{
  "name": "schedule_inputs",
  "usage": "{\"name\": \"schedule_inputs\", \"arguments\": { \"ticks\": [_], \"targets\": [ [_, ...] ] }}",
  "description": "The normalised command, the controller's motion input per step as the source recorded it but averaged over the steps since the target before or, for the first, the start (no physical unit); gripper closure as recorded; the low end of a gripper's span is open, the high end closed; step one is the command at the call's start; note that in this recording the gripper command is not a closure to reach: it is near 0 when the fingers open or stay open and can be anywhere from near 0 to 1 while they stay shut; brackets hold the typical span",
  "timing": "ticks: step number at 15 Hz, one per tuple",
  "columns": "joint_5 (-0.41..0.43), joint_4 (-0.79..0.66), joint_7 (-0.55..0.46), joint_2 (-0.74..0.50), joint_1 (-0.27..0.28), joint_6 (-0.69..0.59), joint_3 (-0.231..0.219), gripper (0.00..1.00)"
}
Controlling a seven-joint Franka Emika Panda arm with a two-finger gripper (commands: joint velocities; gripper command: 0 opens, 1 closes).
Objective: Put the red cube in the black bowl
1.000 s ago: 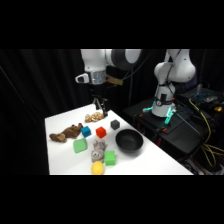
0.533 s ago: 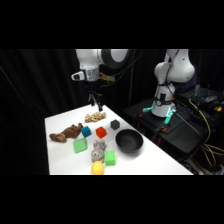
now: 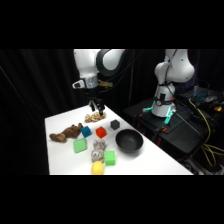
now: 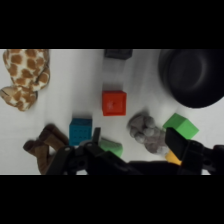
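Red cube [image 4: 114, 103] sat untouched on table [image 3: 60, 120], apart from bowl [image 3: 129, 140].
Gripper [image 3: 96, 106] hung high above, fingers spread, holding nothing.

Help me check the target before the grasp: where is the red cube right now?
In the side view the red cube sits mid-table, between the blue cube and the black bowl, untouched. In the wrist view it lies near the centre.

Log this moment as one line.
phase: approach | claw: open, empty, above table | red cube: on table, ungrasped | black bowl: empty
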Motion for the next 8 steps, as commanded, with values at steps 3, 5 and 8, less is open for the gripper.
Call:
{"name": "schedule_inputs", "arguments": {
  "ticks": [3, 5, 8],
  "targets": [
    [0.144, -0.13, -0.22, 0.03, -0.085, 0.38, 0.052, 0.00],
    [0.124, -0.16, -0.09, 0.09, -0.062, 0.53, 0.066, 0.00],
    [0.131, -0.15, -0.01, 0.11, -0.066, 0.50, 0.097, 0.00]
  ]
}}
